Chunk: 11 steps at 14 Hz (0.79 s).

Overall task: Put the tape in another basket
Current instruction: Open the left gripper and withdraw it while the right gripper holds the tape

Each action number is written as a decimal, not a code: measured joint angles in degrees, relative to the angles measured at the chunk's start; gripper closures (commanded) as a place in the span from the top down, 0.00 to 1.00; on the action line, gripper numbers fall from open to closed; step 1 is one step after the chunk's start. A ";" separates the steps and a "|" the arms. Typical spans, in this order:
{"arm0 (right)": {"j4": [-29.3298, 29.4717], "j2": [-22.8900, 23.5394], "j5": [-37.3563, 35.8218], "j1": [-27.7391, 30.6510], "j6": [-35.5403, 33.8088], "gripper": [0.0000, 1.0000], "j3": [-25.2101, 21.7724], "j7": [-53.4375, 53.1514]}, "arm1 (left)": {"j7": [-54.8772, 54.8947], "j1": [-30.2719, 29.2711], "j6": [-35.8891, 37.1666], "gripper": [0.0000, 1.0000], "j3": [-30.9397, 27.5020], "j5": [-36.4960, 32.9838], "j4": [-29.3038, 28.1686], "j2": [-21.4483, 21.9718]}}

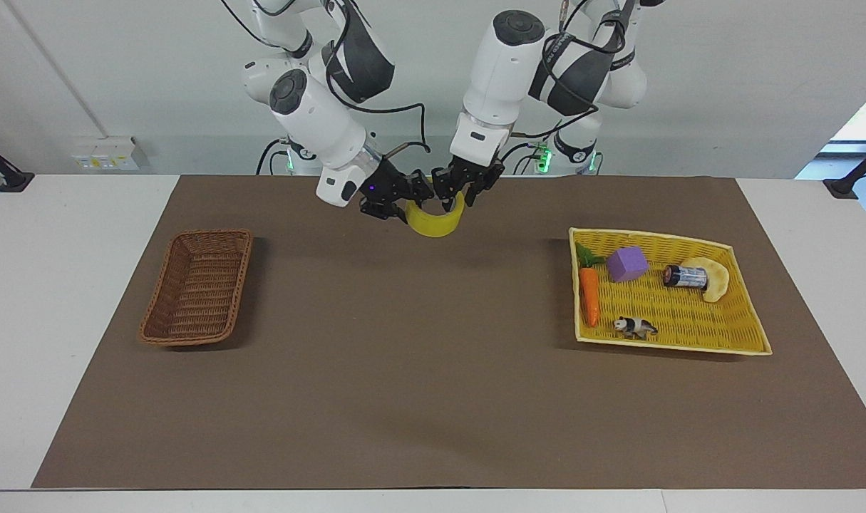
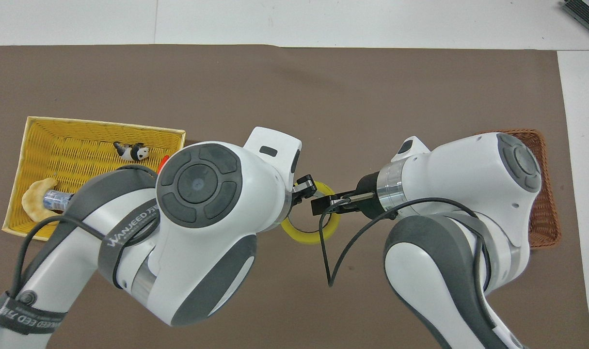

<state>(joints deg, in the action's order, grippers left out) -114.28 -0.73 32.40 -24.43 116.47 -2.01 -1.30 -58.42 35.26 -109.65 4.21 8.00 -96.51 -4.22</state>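
Note:
The yellow tape [image 1: 436, 222] hangs tilted in the air over the mat's edge nearest the robots, midway between the arms; it also shows in the overhead view [image 2: 308, 235]. My right gripper [image 1: 410, 199] [image 2: 326, 204] is shut on the tape's rim from the right arm's side. My left gripper [image 1: 465, 192] [image 2: 305, 186] is just above the tape's other side, with its fingers apart. The brown wicker basket [image 1: 197, 285] [image 2: 541, 213] sits empty toward the right arm's end of the table.
A flat yellow tray basket [image 1: 671, 347] [image 2: 81, 140] toward the left arm's end holds a carrot [image 1: 589, 296], a purple block [image 1: 626, 263], a battery [image 1: 684, 276], a dumpling [image 1: 714, 279] and a toy panda [image 1: 634, 327]. A brown mat [image 1: 404, 370] covers the table.

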 measured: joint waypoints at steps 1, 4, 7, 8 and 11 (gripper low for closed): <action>-0.01 0.03 0.00 0.01 0.02 0.00 -0.01 0.00 | 0.00 -0.49 0.01 1.00 -0.23 0.57 0.01 0.93; -0.01 0.03 0.00 0.01 0.02 0.00 -0.02 0.00 | 2.56 -2.60 0.36 1.00 -0.55 1.99 0.01 3.26; -0.01 0.03 -0.01 0.15 0.02 0.00 -0.12 0.01 | 6.33 -5.55 3.66 1.00 -0.66 2.13 0.00 4.71; 0.02 0.03 -0.14 0.56 -0.01 0.00 -0.22 0.11 | 8.85 -7.35 5.38 1.00 -0.68 2.14 -0.01 5.07; 1.74 -0.36 -2.35 5.10 -4.56 0.00 -0.51 1.83 | 18.99 -14.08 9.81 1.00 -0.97 2.17 -0.02 5.44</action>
<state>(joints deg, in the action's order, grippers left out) -112.54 -1.09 30.05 -19.33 111.91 -2.52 0.53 -39.44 21.18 -99.84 3.24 10.17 -96.53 1.23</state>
